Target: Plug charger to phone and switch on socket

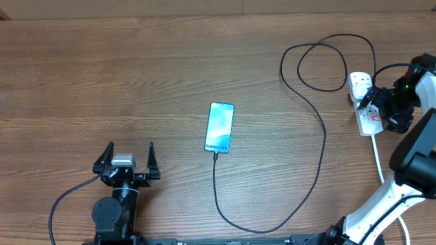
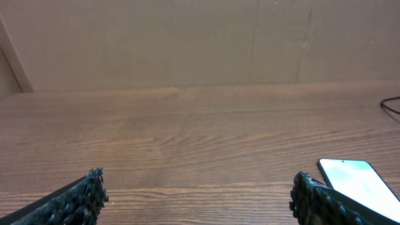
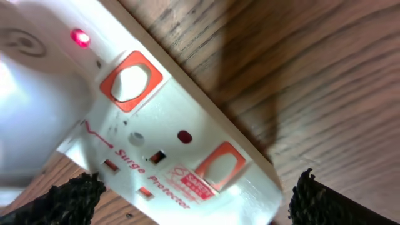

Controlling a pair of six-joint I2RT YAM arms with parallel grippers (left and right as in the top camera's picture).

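Wood-grain brown tabletop [image 1: 136, 68] everywhere, with a beige wall [image 2: 187, 37] behind it in the left wrist view. Right gripper [image 3: 200, 190] hangs just above the white elongated power strip with red switches [image 3: 187, 137] at the far right. Its jaws are spread wide and hold nothing, and its rough black fingers [image 3: 315, 200] show on either side of the strip. Looks like it's drawing away from the strip.

A small red light [image 3: 79, 37] glows by the bulky white plug [image 3: 31, 100], so my guess is the power's on. From that plug the long thin black cable [image 1: 320, 146] loops far, then swings near and left to the near edge of the slim phone with the lit blue-teal screen [image 1: 220, 126], which lies flat mid-table. Seems plugged in, though the tip's too small to be sure.

Left gripper [image 1: 129, 151] sits near-left, wide open and empty, well apart from the phone. Probably just parked out of the way.
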